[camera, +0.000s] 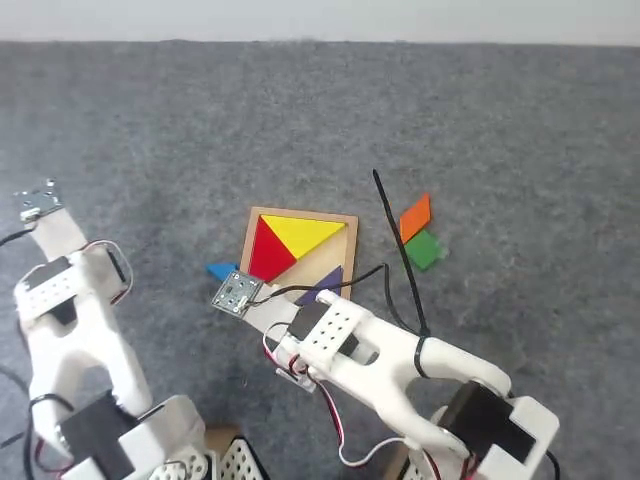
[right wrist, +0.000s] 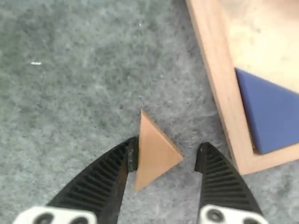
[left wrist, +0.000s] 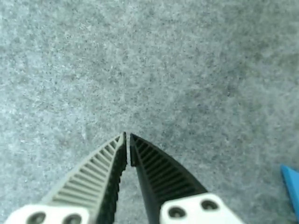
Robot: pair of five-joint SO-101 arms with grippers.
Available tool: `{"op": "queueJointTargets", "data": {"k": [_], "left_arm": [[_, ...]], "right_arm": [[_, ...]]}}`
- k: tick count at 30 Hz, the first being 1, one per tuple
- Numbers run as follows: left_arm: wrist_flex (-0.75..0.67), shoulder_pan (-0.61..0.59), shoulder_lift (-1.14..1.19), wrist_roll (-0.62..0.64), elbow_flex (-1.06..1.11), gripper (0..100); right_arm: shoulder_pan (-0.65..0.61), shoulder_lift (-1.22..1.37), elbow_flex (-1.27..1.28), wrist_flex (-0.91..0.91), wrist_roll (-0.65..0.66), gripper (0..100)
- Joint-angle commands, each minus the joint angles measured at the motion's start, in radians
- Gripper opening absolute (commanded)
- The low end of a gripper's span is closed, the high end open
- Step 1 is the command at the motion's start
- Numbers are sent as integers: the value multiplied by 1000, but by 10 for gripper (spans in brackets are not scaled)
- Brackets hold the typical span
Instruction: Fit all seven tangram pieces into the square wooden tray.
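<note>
While the left gripper [left wrist: 127, 136] sits closed over the carpet [left wrist: 187, 70], the right gripper [right wrist: 168, 143] stands open astride a tan triangle [right wrist: 153, 154] just outside the wooden tray [camera: 305, 213], with an orange piece [camera: 415, 217] and a green piece [camera: 424, 249] farther right.

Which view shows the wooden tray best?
The high view: it takes in nearly the whole wooden tray, with the red triangle and yellow triangle inside. The right wrist view catches one corner of its rim and the purple piece there.

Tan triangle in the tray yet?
No, the tan triangle lies on the grey mat outside the tray rim, between the right gripper's open fingers.
</note>
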Motion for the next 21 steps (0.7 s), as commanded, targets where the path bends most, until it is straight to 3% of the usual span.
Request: {"op": "queueJointTargets", "data": {"k": [1, 7, 21], "left_arm": [[-17, -5, -49, -8, -2, 13], [-17, -5, -49, -8, -2, 13], [-17, -5, -48, -8, -2, 13]], "right_arm": [[-12, 8, -35, 7, 14, 176], [-10, 8, -35, 7, 14, 87], [-15, -2, -35, 33, 20, 91]]}}
